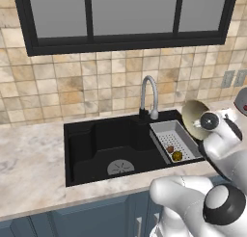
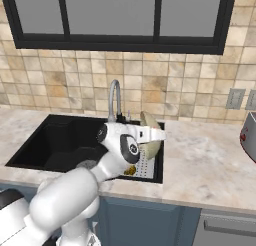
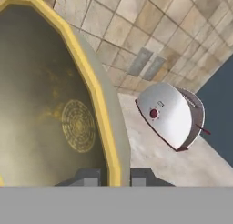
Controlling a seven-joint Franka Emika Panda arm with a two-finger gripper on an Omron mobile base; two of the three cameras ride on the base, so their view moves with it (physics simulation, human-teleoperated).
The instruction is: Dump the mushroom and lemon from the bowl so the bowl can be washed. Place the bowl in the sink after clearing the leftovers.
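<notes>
My gripper is shut on the rim of the pale yellow bowl, one finger inside the wall and one outside. The bowl is tipped on edge above the right end of the black sink, and its inside looks empty. Below it, the reddish-brown mushroom and the yellow lemon lie side by side in the grey perforated drainboard insert. From the right base, the hand crosses in front of the bowl, and the lemon peeks out under the arm.
The curved chrome faucet stands at the sink's back edge, left of the bowl. A rounded silver appliance with a red button sits on the marble counter to the right. The tiled wall with outlets is behind.
</notes>
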